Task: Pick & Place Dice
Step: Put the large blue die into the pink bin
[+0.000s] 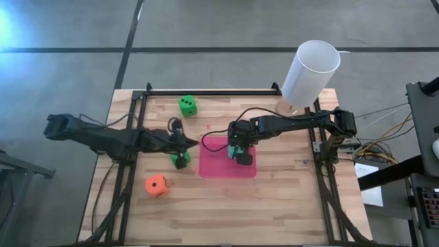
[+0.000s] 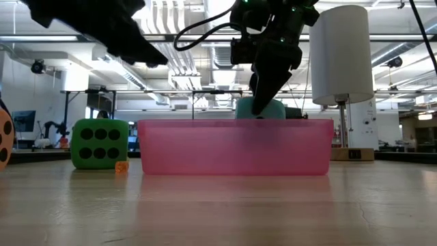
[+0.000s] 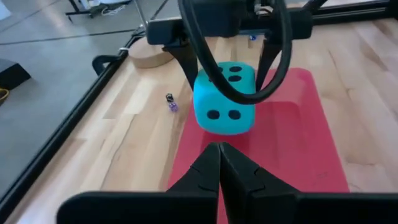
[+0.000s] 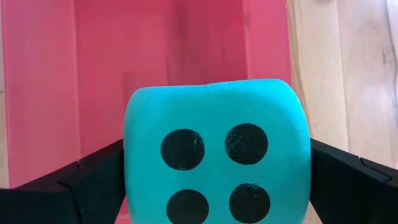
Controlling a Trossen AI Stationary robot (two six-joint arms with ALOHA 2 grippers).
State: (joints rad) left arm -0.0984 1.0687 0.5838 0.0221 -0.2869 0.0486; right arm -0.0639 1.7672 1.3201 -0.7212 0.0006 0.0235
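Teal die (image 4: 214, 158) in right claw (image 1: 238, 149)

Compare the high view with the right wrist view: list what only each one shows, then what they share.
Only the high view shows the orange die, two green dice, the white cylinder and the left end effector, shut beside the pink bin. Only the right wrist view shows the four pips on the teal die up close. Both show the right end effector gripping the teal die over the bin.
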